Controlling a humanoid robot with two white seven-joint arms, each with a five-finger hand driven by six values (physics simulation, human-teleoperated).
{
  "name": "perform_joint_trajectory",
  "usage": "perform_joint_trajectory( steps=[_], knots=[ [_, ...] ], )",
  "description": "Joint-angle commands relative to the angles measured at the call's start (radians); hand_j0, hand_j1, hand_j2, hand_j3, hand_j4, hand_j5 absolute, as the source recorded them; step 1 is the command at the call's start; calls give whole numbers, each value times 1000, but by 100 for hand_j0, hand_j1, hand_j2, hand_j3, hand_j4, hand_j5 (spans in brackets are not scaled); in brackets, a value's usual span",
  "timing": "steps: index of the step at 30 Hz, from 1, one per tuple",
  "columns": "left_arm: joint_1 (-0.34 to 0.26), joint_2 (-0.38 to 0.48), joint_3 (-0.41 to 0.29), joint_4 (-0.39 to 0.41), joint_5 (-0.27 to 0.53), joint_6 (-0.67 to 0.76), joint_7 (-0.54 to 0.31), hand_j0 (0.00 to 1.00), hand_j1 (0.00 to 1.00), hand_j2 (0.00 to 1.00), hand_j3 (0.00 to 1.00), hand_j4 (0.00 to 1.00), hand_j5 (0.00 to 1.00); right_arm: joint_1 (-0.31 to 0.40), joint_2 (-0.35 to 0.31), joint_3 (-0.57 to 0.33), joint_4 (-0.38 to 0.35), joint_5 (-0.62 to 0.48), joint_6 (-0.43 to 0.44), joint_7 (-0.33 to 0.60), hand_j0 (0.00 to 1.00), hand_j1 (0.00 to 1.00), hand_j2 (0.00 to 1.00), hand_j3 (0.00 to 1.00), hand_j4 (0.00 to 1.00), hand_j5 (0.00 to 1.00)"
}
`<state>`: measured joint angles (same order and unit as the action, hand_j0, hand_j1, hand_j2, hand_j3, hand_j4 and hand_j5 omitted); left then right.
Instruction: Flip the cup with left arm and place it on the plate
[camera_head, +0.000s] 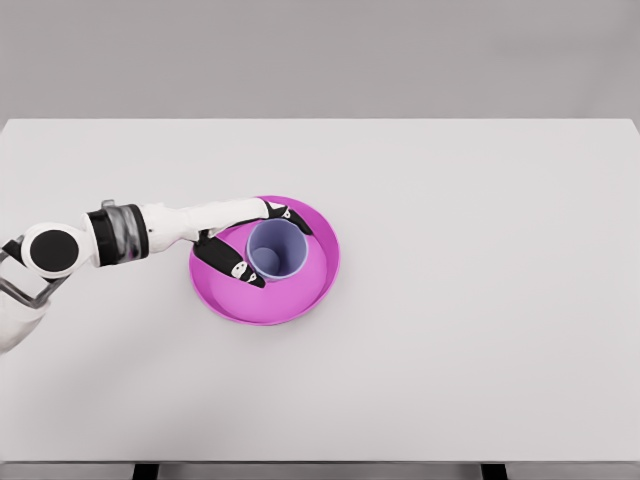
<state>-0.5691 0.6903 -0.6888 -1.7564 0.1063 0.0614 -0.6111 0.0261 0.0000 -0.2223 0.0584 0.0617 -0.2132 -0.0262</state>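
One cup (277, 250), one plate (300, 300), one hand in view. The lavender cup stands upright on the pink plate on the white worktop (480, 300), its mouth facing up and its long axis vertical. The left hand (245, 240) grasps the cup from its left, fingers (240, 268) wrapped on both sides.

A white table (480, 330) fills most of the view, and a magenta plate (310, 295) lies on it, a little left of the middle. A lilac cup (277, 250) stands upright on the plate, with its opening toward the camera (the inside looks empty). The left arm comes in from the left edge, and the left hand (240, 240) is around the cup, its black-tipped fingers (243, 270) on both sides of it.
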Motion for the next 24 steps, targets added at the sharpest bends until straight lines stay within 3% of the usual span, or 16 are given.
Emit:
perform_joint_trajectory(
  steps=[1, 7, 11, 18, 24],
  knots=[
    [0, 2, 0, -2, 0, 0, 0, 78, 78, 78, 78, 78, 78, 0, 0, 0, 0, 0, 0, 0, 100, 100, 100, 100, 100, 100],
    [0, 5, 0, -2, 0, -3, 0, 100, 100, 100, 100, 100, 100, 0, 0, 0, 0, 0, 0, 0, 100, 100, 100, 100, 100, 100],
    [-3, 5, 2, -2, -5, -2, 0, 100, 100, 100, 100, 100, 100, 0, 0, 0, 0, 0, 0, 0, 100, 100, 100, 100, 100, 100],
    [3, 15, 2, -2, -289, -3, 0, 100, 100, 100, 100, 100, 100, 0, 0, 0, 0, 0, 0, 0, 100, 100, 100, 100, 100, 100],
    [11, 57, 3, -2, -289, -5, 0, 100, 100, 100, 100, 100, 100, 0, 0, 0, 0, 0, 0, 0, 100, 100, 100, 100, 100, 100]
  ],
)
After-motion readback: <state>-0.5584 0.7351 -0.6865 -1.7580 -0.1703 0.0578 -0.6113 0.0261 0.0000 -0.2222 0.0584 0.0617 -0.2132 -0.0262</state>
